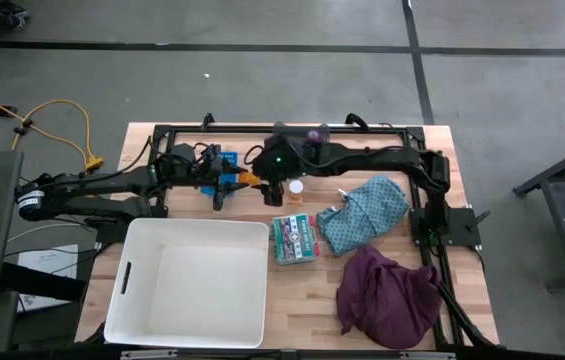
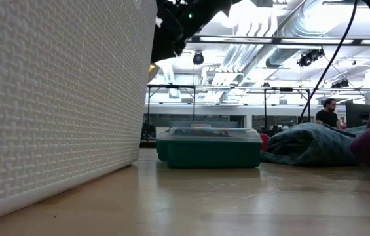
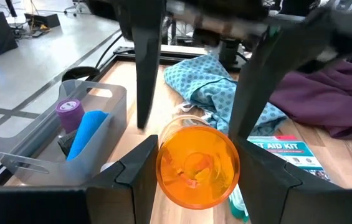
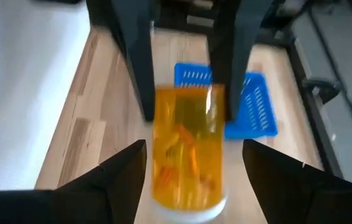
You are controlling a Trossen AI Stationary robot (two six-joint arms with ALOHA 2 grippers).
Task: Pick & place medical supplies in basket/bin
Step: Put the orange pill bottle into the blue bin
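While the left gripper (image 3: 191,171) clamps an orange bottle (image 3: 197,165) at upper centre of the high view, the right gripper (image 4: 191,165) stands spread around it; below lie the white bin (image 1: 190,283), teal cloth (image 1: 367,212) and maroon cloth (image 1: 387,297).

Glossy translucent orange plastic bottle (image 3: 197,164), pale wooden table (image 1: 302,300), woven-textured white bin (image 1: 190,281), crumpled maroon cloth (image 1: 387,297)

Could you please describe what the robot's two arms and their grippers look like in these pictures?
Both arms are dark, nearly black, slim and jointed. In the high view the left arm ends in a white-ringed base joint, and a green light glows on the right arm. Black cables trail along them. The left gripper and right gripper each have two flat, dark, tapering fingers.
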